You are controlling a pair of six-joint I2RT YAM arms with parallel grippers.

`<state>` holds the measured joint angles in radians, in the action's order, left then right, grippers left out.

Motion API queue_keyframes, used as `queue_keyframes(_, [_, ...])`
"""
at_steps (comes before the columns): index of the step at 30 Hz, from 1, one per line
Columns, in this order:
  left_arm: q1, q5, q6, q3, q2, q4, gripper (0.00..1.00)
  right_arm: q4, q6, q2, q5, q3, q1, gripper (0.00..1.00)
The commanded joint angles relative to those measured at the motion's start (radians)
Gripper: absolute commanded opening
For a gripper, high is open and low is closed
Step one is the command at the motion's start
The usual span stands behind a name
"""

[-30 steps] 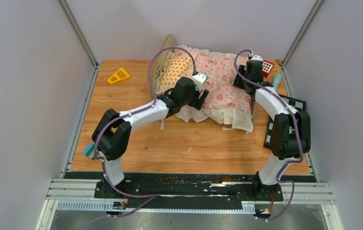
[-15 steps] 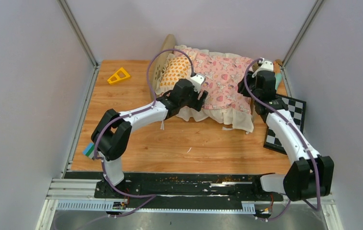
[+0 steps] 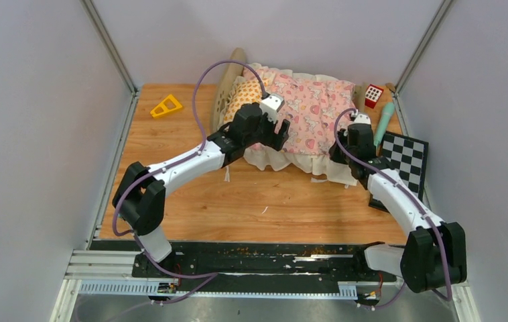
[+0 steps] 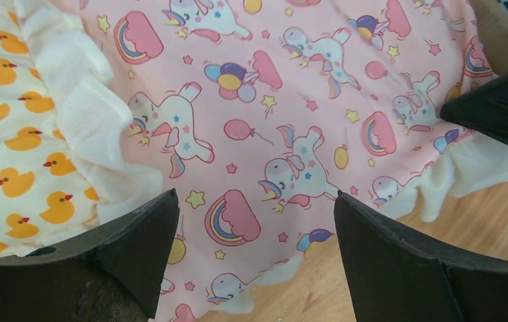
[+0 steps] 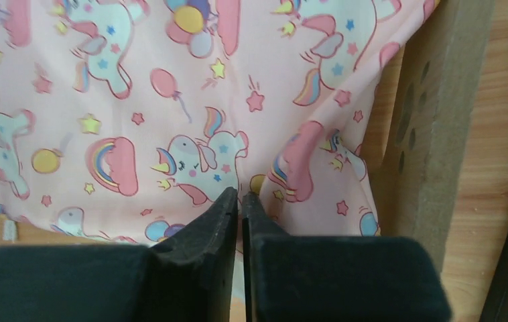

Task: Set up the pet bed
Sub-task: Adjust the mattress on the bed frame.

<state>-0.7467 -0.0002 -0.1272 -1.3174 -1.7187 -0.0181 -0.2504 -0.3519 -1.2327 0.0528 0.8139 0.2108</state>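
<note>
Pink and ruffled, the unicorn-print quilt (image 3: 311, 111) covers the light-wood bed frame (image 3: 228, 72) at the far middle of the wooden worktop (image 3: 191, 194). Only the left wrist view shows us the ducks on the frilled pillow (image 4: 10, 134), and the left fingers (image 4: 137, 248) spread wide above the quilt. Only the right wrist view shows the paw-print cutout (image 5: 409, 114). There the right fingers (image 5: 204, 235) are pressed together at the quilt, and we cannot tell if cloth is between them. The left arm (image 3: 184, 161) stretches forward, the right arm (image 3: 395, 194) stays low.

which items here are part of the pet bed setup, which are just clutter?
Part of the job:
- wooden bed frame
- unicorn quilt
- duck-print pillow, lying at the head of the bed, so likely bedding

Lying about:
- yellow triangle
- red block
- teal tool
- checkerboard
</note>
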Motion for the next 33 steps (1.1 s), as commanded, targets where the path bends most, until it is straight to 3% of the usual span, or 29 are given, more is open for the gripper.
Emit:
queue_keyframes(1, [-0.006, 0.012, -0.014, -0.059, 0.114, 0.012, 0.93, 0.053, -0.002, 0.055, 0.049, 0.136, -0.002, 0.12])
queue_keyframes(4, [-0.007, 0.002, -0.002, -0.064, 0.176, 0.073, 0.94, 0.092, 0.030, -0.029, 0.070, 0.281, -0.004, 0.22])
queue_keyframes(7, [-0.007, -0.051, 0.015, -0.034, 0.258, 0.108, 0.96, 0.135, 0.045, -0.183, 0.070, 0.421, -0.025, 0.26])
queue_keyframes(14, [-0.005, -0.229, 0.042, 0.029, 0.449, 0.256, 1.00, 0.178, 0.070, -0.535, 0.130, 0.653, -0.077, 0.27])
queue_keyframes(17, [-0.005, -0.275, 0.052, 0.054, 0.532, 0.324, 1.00, 0.136, 0.060, -0.611, 0.213, 0.696, -0.108, 0.28])
queue_keyframes(21, [-0.003, -0.325, 0.060, 0.093, 0.633, 0.387, 1.00, 0.077, 0.041, -0.658, 0.180, 0.715, -0.151, 0.28])
queue_keyframes(24, [-0.001, -0.359, 0.072, 0.096, 0.690, 0.448, 1.00, 0.109, 0.106, -0.599, 0.173, 0.716, -0.109, 0.36])
queue_keyframes(28, [0.007, -0.404, 0.081, 0.069, 0.745, 0.533, 1.00, 0.140, 0.223, -0.530, 0.252, 0.791, 0.037, 0.45])
queue_keyframes(33, [0.009, -0.496, 0.074, 0.069, 0.843, 0.609, 1.00, 0.062, 0.134, -0.576, 0.190, 0.953, 0.197, 0.49])
